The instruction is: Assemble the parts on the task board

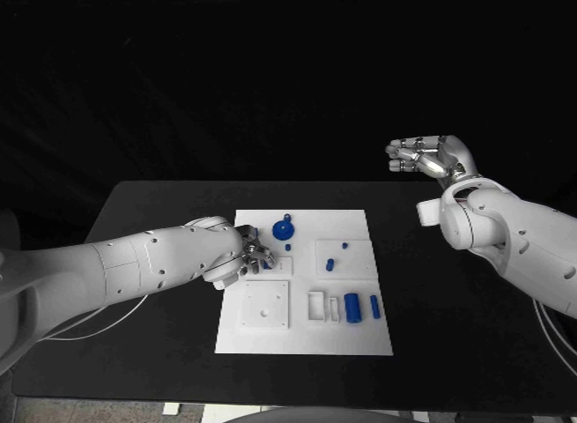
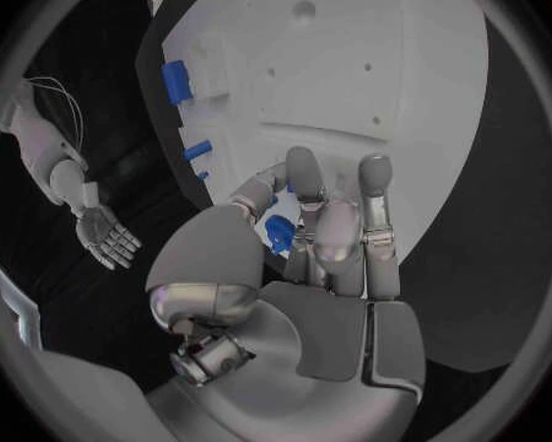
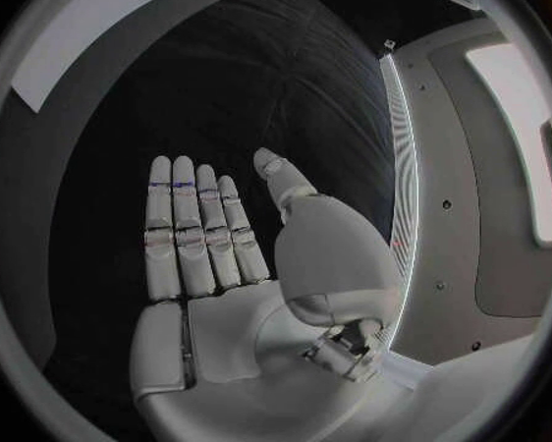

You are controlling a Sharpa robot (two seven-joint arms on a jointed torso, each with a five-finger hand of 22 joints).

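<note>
I see my left hand (image 1: 241,253) over the task board's (image 1: 365,339) left edge, fingers pinching a small blue part (image 2: 277,234); other blue parts (image 1: 353,307) lie further across the board. My right hand (image 1: 426,156) hangs partly curled, holding nothing, well beyond the board's far right corner.

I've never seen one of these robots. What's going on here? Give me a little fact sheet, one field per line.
Surface: black table
Task board: white plate in the table's middle
Left hand: over the board's left side, pinching a small blue part
Right hand: raised off the board, fingers partly curled, holding nothing
Loose parts: blue disc with a stem near the board's far edge; blue cylinder near its right side
</note>
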